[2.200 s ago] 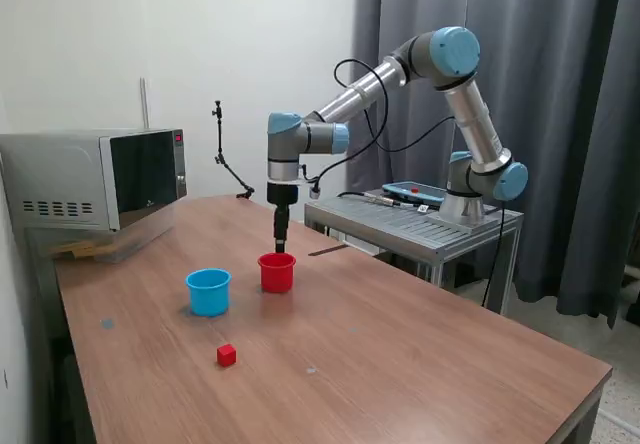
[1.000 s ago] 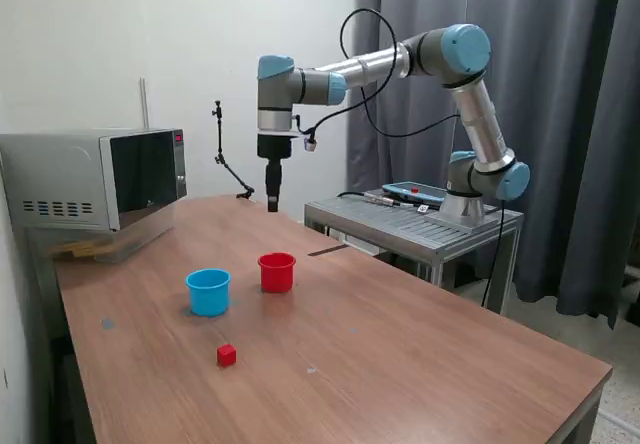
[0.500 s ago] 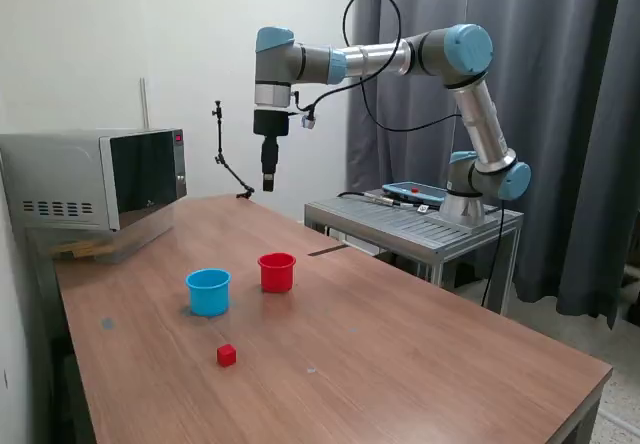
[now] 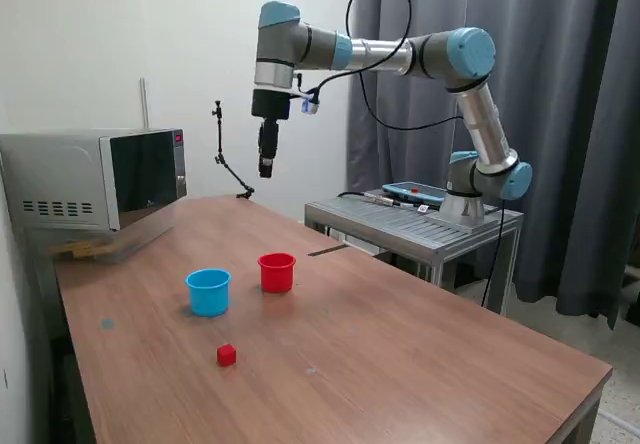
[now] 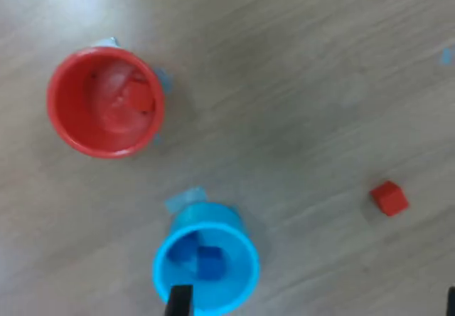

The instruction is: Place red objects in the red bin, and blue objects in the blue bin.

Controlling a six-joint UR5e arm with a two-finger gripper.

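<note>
The red bin (image 4: 277, 274) and the blue bin (image 4: 208, 294) stand side by side on the wooden table. One red cube (image 4: 227, 355) lies on the table nearer the front edge, apart from both. In the wrist view the red bin (image 5: 71, 137) holds a red cube (image 5: 139, 97), the blue bin (image 5: 215, 216) holds dark blue cubes (image 5: 207, 262), and the loose red cube (image 5: 389, 198) lies off to one side. My gripper (image 4: 265, 169) hangs high above the table, in front of the bins, pointing down. Its fingertips (image 5: 178, 302) stand wide apart, open and empty.
A microwave (image 4: 95, 179) sits at the table's back corner on the exterior view's left. A thin black articulated stand (image 4: 228, 164) rises at the back edge. The arm's base is on a metal side table (image 4: 415, 224) at the exterior view's right.
The gripper has risen from just above the red bin to high over the table and drifted forward. The bins and the loose red cube have not moved.
</note>
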